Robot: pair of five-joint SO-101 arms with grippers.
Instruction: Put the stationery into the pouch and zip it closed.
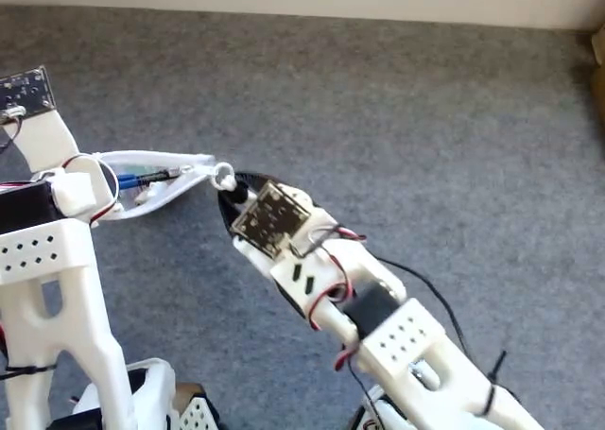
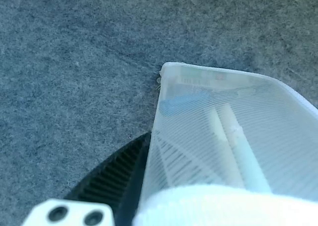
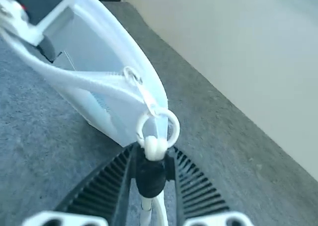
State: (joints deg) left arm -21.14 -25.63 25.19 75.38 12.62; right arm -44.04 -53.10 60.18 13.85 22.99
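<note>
Two grippers: left gripper (image 1: 95,192) clamps one pouch (image 1: 159,186) end; right gripper (image 3: 151,171) pinches the zipper pull (image 3: 155,146).
Pouch: stretched between them, pens (image 2: 238,146) inside.
Long axis: from left arm toward right arm.

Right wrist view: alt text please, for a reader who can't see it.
The right gripper, black ribbed fingers shut, pinches the white ring-shaped zip pull of a translucent white mesh pouch over grey carpet. The left gripper holds the pouch's far end; a cream wall runs behind.
</note>
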